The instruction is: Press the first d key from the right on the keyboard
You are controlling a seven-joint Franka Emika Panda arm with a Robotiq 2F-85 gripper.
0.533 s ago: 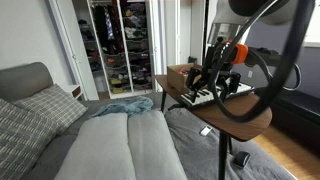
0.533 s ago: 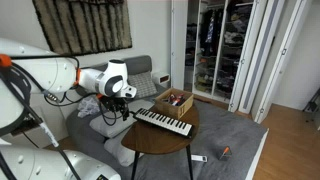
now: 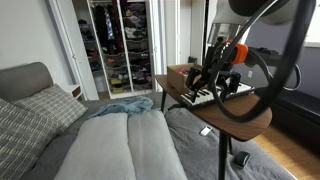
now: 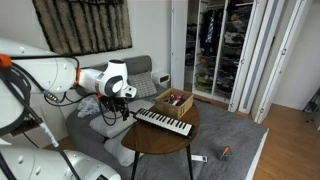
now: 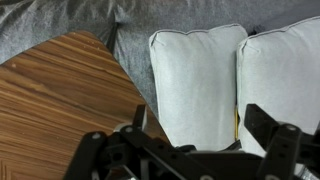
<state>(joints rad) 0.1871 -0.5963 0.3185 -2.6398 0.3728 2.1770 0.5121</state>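
Past the edge of the table, over pale cushions, spread claw, keyboard nearby, untouched.

Bent arm, jaws apparently apart.

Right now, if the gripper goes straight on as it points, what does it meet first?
Probably the white pillow, not the keyboard: the gripper hangs just off the table edge. Depth is unclear.
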